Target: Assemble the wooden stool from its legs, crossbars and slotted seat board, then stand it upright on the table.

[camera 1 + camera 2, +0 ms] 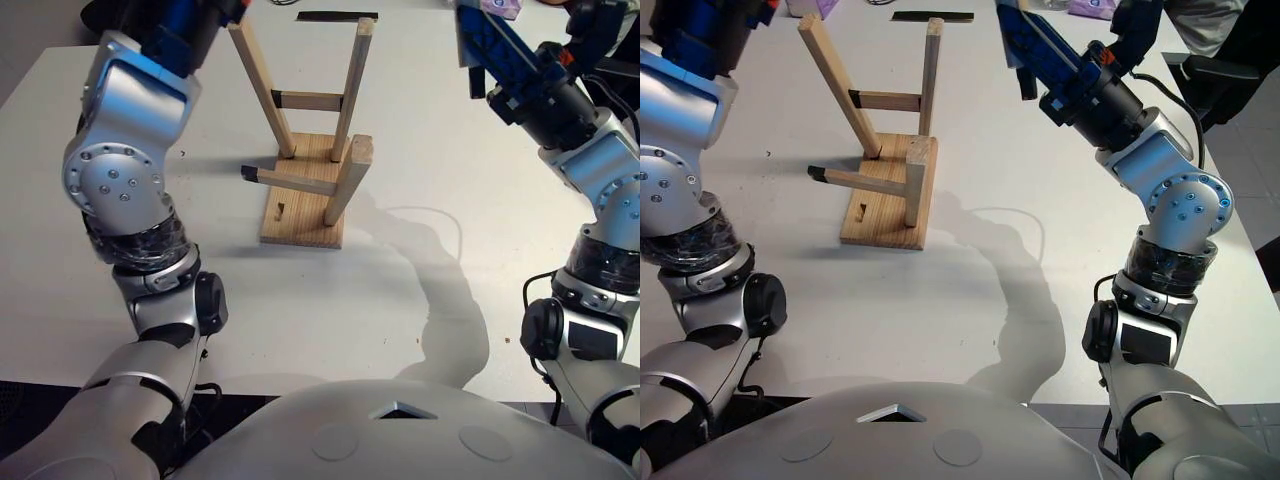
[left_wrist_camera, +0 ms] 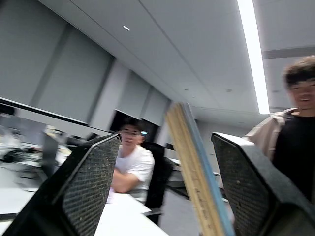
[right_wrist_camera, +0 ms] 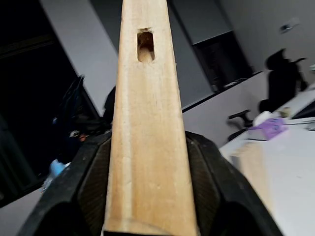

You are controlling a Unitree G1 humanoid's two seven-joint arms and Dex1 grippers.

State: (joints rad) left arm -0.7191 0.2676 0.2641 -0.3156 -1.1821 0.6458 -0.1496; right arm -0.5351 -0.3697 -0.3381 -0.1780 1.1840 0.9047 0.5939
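Observation:
The slotted seat board [image 1: 285, 226] lies flat mid-table with three legs standing up from it: two tall ones [image 1: 262, 90] [image 1: 352, 90] joined by a crossbar [image 1: 312, 101], and a nearer leg [image 1: 350, 182] carrying a second crossbar [image 1: 292, 181] whose dark end hangs free. My right gripper [image 3: 147, 140] is raised at the far right, shut on a loose wooden leg [image 3: 145, 103] with a slot near its tip. My left gripper [image 2: 166, 140] is raised at the far left with its fingers wide apart. Nothing is between them; the leg in my right gripper shows beyond.
The white table [image 1: 400, 330] has bare surface in front of and to the right of the stool. The thin shadow of a cable loop [image 1: 440, 225] lies right of the seat board. A black strip [image 1: 337, 16] sits at the far edge.

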